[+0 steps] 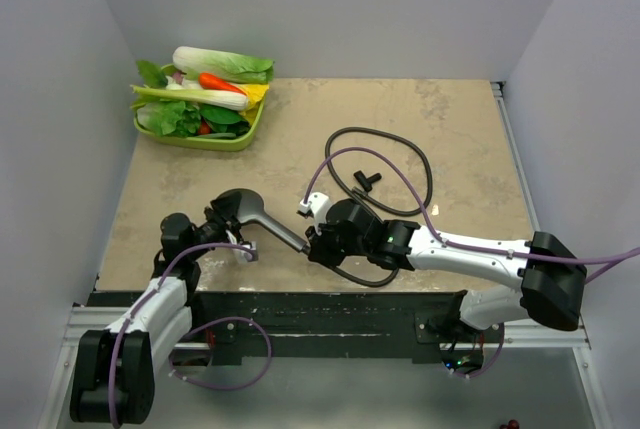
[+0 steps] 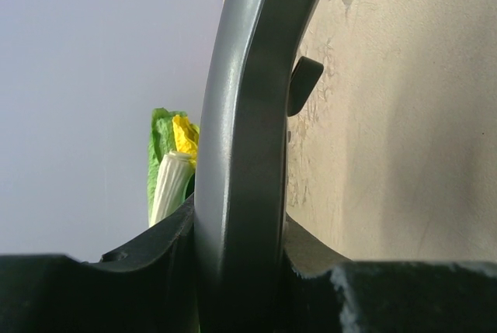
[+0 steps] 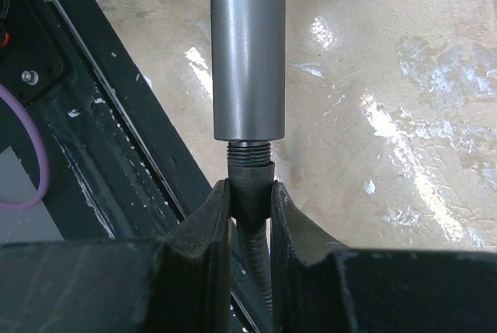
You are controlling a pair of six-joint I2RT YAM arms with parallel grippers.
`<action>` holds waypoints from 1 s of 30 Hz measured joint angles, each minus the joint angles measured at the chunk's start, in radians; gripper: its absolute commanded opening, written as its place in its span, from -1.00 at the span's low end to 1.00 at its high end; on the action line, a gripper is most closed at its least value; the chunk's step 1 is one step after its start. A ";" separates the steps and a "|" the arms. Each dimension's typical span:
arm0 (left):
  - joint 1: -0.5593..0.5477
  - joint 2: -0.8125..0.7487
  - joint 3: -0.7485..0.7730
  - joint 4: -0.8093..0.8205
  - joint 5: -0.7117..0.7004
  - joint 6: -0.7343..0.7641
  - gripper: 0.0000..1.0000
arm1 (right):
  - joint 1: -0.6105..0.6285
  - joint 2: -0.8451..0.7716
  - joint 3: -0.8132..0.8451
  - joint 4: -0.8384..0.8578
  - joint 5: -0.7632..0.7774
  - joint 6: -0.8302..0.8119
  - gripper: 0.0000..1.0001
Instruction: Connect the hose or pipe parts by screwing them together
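The dark grey shower head (image 1: 240, 207) is held up over the near left of the table, its handle (image 1: 285, 234) pointing right. My left gripper (image 1: 215, 224) is shut on the head's round rim (image 2: 237, 154), which fills the gap between the jaws of the left gripper (image 2: 237, 271). My right gripper (image 3: 250, 201) is shut on the hose's knurled end nut (image 3: 250, 182). The nut sits on the lower threads (image 3: 248, 152) of the handle (image 3: 248, 53), with a few threads still showing. The thin dark hose (image 1: 425, 174) loops back over the table to its free end (image 1: 365, 181).
A green tray (image 1: 225, 144) of toy vegetables (image 1: 205, 89) stands at the back left. Purple robot cables (image 1: 400, 174) arch over the right arm. A black mounting rail (image 1: 320, 314) runs along the near table edge. White walls close in left, right and behind.
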 measured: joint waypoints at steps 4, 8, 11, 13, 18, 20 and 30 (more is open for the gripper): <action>0.002 -0.004 0.000 0.001 -0.002 0.000 -1.00 | 0.000 0.000 0.000 0.007 0.001 0.000 -0.93; 0.004 -0.004 0.000 0.001 -0.007 0.000 -1.00 | 0.000 0.010 0.000 0.016 0.002 0.000 -0.90; 0.006 -0.004 0.000 0.000 -0.011 0.000 -1.00 | 0.000 0.019 0.000 0.025 0.003 0.000 -0.91; 0.006 -0.004 0.000 0.000 -0.013 0.000 -1.00 | 0.000 0.019 0.000 0.028 0.008 0.001 -0.91; 0.008 -0.004 0.000 0.000 -0.016 0.003 -1.00 | 0.000 0.019 0.000 0.038 0.019 0.003 -0.93; 0.008 -0.004 0.000 -0.001 -0.016 0.010 -1.00 | 0.000 0.019 0.000 0.043 0.022 0.003 -0.93; 0.008 -0.014 0.000 -0.007 -0.015 0.032 -1.00 | 0.002 0.018 0.000 0.047 0.039 0.002 -0.93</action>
